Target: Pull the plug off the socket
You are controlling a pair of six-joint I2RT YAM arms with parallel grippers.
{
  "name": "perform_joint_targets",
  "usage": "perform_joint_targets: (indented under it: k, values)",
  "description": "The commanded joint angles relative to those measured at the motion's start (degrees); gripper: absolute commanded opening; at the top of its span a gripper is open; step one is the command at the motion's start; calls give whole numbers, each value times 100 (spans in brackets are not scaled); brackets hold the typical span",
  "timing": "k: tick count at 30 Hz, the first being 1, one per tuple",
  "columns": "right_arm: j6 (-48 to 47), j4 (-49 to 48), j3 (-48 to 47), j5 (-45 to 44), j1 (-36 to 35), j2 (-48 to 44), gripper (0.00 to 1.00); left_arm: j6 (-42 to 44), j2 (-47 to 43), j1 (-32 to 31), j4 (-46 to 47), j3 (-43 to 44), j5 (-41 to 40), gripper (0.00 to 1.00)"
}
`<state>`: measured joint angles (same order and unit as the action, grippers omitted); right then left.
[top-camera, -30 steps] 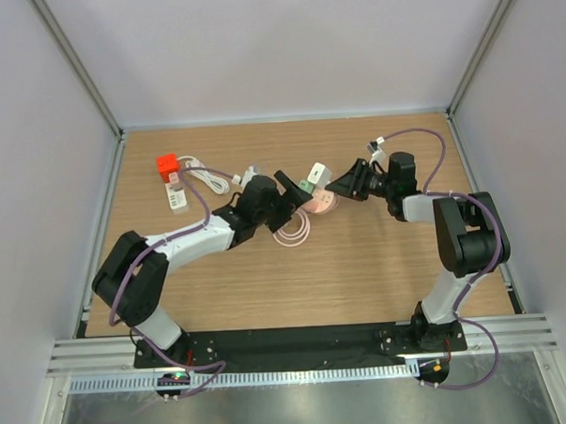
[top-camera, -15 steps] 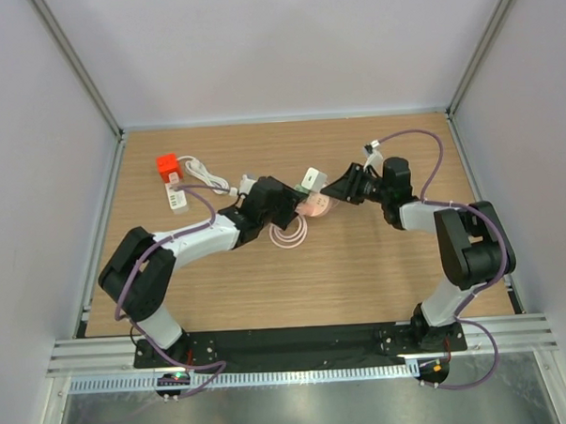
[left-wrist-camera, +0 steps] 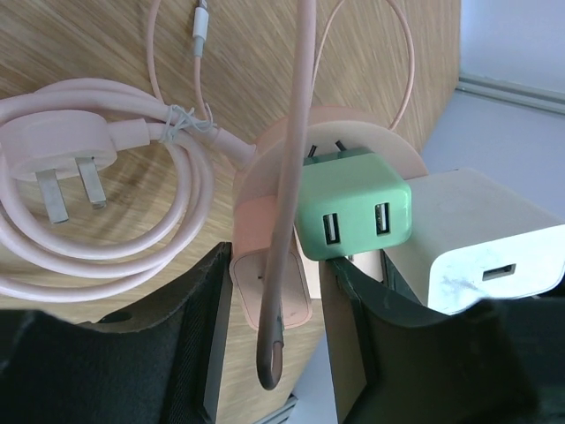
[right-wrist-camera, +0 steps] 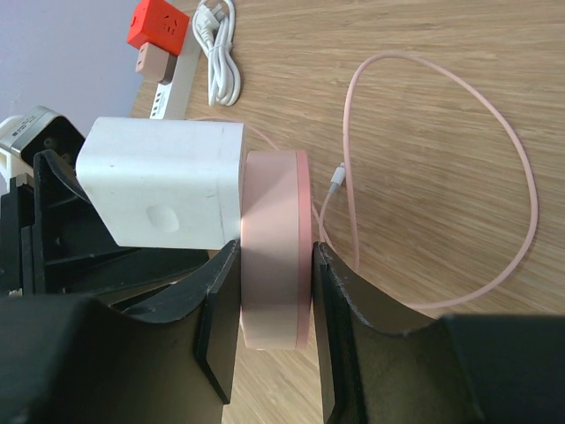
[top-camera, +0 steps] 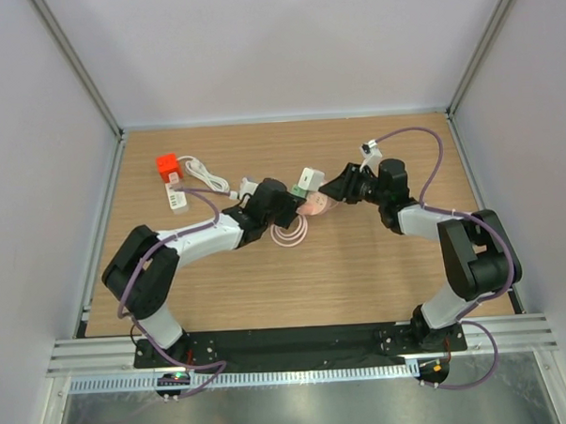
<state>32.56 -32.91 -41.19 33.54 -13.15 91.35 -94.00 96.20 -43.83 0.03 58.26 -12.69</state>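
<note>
Overhead: socket (top-camera: 317, 206) mid-table, left claw (top-camera: 298, 208) and right claw (top-camera: 332, 193) meeting on it.
Left wrist: claw pinching pink plug (left-wrist-camera: 269, 284) seated in socket; green plug (left-wrist-camera: 353, 203), white charger (left-wrist-camera: 481, 252) to its right.
Right wrist: claw pinching socket rim; white charger on its left.

A light wood-grain table (top-camera: 361, 274) sits enclosed by plain pale grey walls (top-camera: 276, 53), with slanting aluminium frame posts (top-camera: 77, 66) at the corners under even, soft light.

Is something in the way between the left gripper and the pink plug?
Nothing blocks it: the left gripper straddles the pink plug on the socket; only a thin pink cable crosses in front.
</note>
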Motion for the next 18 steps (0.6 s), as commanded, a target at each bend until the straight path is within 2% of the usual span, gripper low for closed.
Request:
perform_joint_targets:
  k: [1, 3, 9, 12, 13, 15, 18]
  values:
    - [-56, -603, -30, -66, -127, -372, 1, -136, 100, -73, 120, 300, -190, 46]
    - [-57, -612, -3, -111, -127, -390, 1, -163, 144, -90, 120, 300, -173, 35]
    - [40, -708, 76, -234, -144, -495, 1, -242, 276, -99, 120, 361, -181, 33]
    - [128, -761, 129, -313, -153, -539, 1, -216, 355, -99, 190, 397, -190, 37]
    - [146, -770, 137, -330, -153, -548, 1, -207, 381, -99, 216, 397, -181, 43]
    - [198, -788, 155, -357, -162, -557, 1, -216, 434, -99, 269, 432, -155, 50]
    - [233, -796, 155, -366, -162, -548, 1, -207, 487, -90, 331, 458, -102, 53]
